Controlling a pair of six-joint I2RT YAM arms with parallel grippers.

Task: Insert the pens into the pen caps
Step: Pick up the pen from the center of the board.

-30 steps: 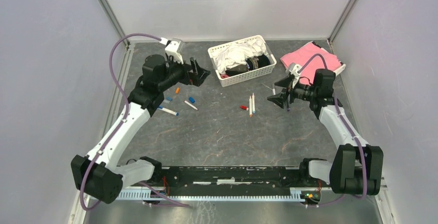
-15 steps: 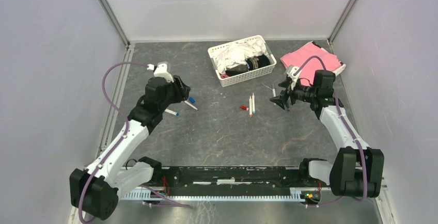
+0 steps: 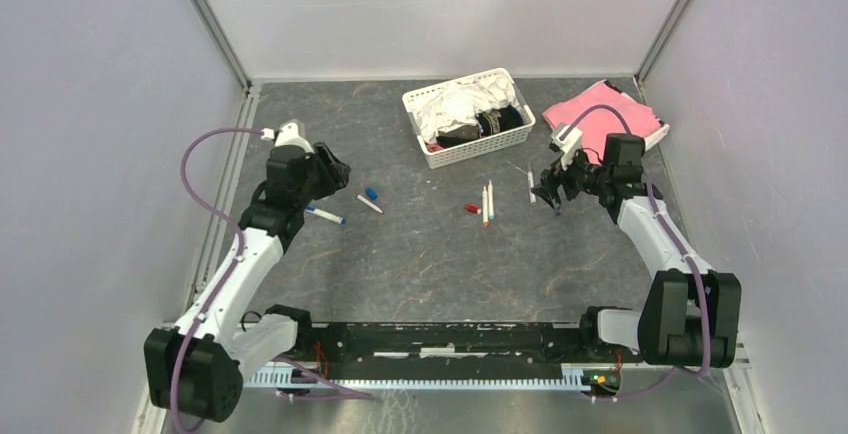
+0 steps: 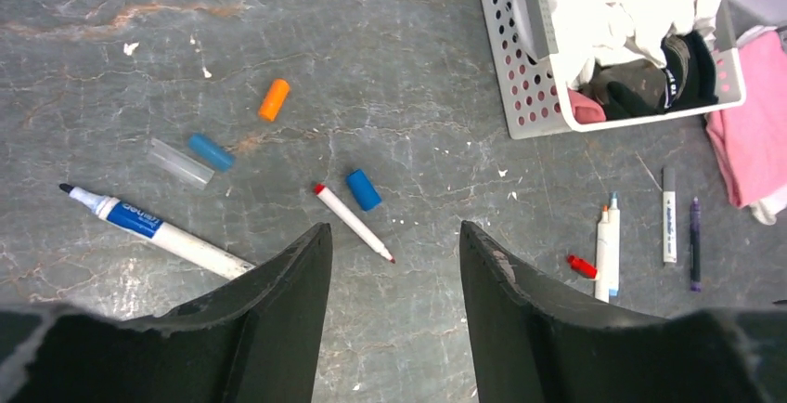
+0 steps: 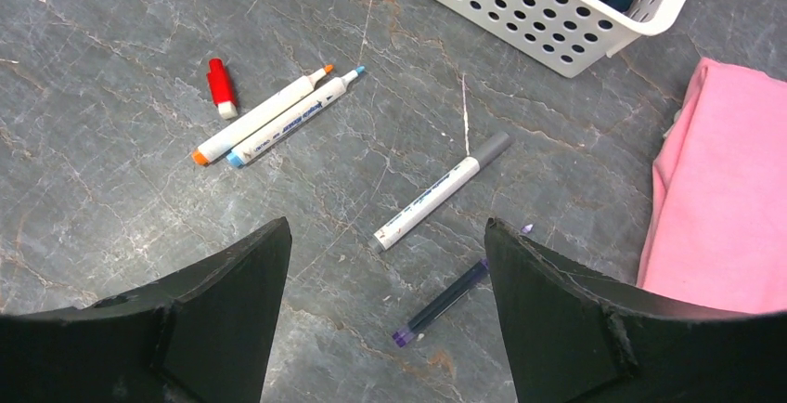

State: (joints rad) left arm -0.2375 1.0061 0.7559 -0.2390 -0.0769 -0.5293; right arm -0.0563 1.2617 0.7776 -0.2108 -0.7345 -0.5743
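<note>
My left gripper [image 4: 394,228] is open and empty above a thin red-tipped pen [image 4: 353,223] and a blue cap [image 4: 364,189]. An orange cap [image 4: 274,99], another blue cap [image 4: 212,151] and a blue-labelled marker [image 4: 158,231] lie to its left. My right gripper [image 5: 385,224] is open and empty above a grey-ended white pen [image 5: 441,190] and a dark navy pen [image 5: 441,302]. An orange-ended pen [image 5: 260,117] and a blue-ended pen [image 5: 295,117] lie side by side next to a red cap [image 5: 221,87]. In the top view the left gripper [image 3: 330,169] and right gripper [image 3: 548,192] are far apart.
A white basket [image 3: 507,136] with cloths and a dark item stands at the back centre. A pink cloth [image 3: 600,114] lies at the back right, close to my right gripper. A thin pale stick [image 5: 464,101] lies near the grey-ended pen. A clear cap [image 4: 180,162] lies beside the left blue cap.
My left gripper has drawn back from beside the basket to the left and nearer, over the left group of pens and caps. My right gripper has shifted slightly right.
</note>
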